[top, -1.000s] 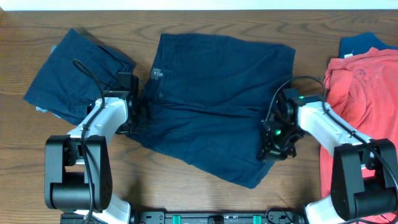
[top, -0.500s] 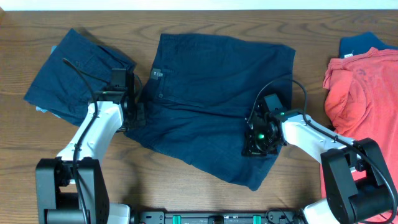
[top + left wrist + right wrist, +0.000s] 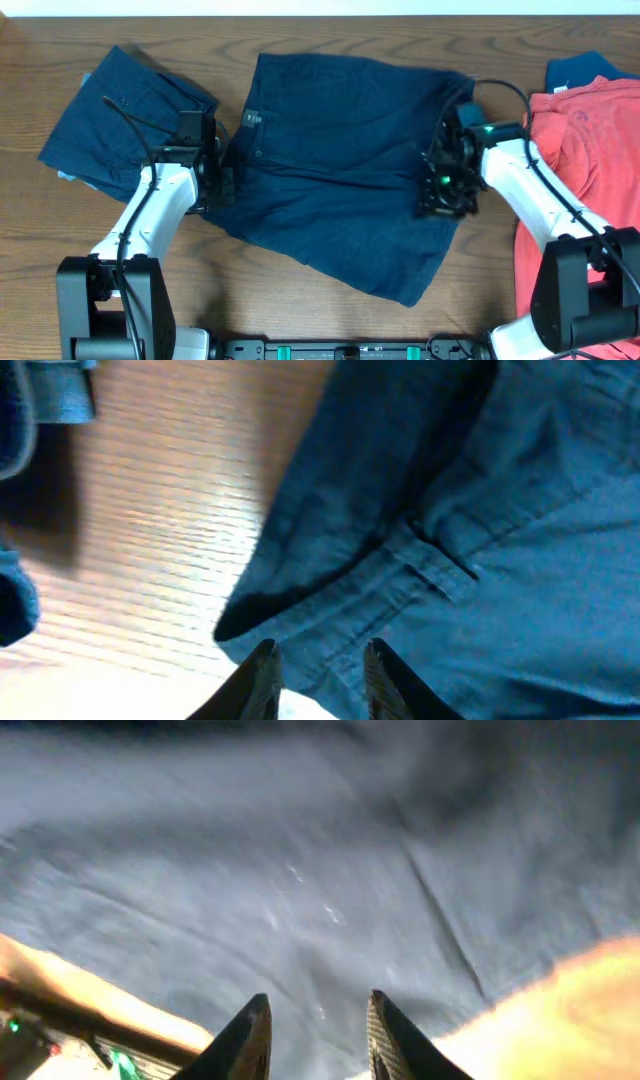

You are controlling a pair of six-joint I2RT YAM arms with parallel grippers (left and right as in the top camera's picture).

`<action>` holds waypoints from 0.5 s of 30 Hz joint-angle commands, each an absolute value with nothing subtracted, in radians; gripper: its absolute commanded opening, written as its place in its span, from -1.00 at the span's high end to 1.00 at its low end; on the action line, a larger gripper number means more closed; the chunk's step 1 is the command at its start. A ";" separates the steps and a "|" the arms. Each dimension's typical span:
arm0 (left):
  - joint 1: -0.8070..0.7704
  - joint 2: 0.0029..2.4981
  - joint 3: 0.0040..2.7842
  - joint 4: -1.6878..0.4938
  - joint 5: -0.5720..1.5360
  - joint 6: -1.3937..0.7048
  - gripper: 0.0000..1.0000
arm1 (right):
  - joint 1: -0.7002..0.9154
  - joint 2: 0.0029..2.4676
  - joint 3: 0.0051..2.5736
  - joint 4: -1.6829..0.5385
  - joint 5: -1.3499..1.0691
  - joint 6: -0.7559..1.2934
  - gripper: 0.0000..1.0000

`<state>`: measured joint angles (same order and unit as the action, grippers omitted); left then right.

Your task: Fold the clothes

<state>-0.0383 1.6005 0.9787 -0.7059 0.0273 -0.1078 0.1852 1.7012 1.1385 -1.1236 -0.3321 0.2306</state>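
- My right gripper has swung up from the lower right part of the dark navy shorts to their upper right side, near the edge that faces the coral-red shirt.
- My left gripper has kept its place at the left edge of the shorts, just below the waistband and button.
- The shorts lie where they lay, spread flat and unfolded in the middle of the wooden table, waistband to the left. No fold has been made.
- Both wrist views show the fingers parted a little, hovering over navy cloth with nothing pinched between them.
- I judge that both arms have let go and are lining up for a fresh grip. The fold itself is not yet begun.
- Count: one spread pair of navy shorts.
- Count: one folded navy garment at the far left, well apart from the shirt pile.
- Count: one coral-red shirt heap at the far right. I cannot tell how many shirts it holds.
- Count: one brighter blue garment peeking out behind that heap.
- Count: two arms, two grippers.
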 commanded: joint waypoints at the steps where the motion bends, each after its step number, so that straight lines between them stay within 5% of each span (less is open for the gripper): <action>1: -0.037 1.590 1.002 -0.706 0.060 -0.110 0.40 | 0.155 1.705 1.119 -1.132 -0.185 0.311 0.36; 5: -0.037 1.590 1.002 -0.698 0.060 -0.110 0.39 | 0.102 1.706 1.072 -0.945 -0.065 0.378 0.14; 9: -0.037 1.590 1.002 -0.699 0.060 -0.110 0.39 | 0.049 1.707 1.001 -0.715 -0.028 0.373 -0.44; 13: -0.037 1.590 1.002 -0.699 0.060 -0.110 0.39 | 0.013 1.707 0.946 -0.613 -0.035 0.373 -0.52; 15: -0.037 1.589 1.002 -0.698 0.060 -0.110 0.38 | 0.010 1.707 0.933 -0.608 -0.077 0.348 -0.36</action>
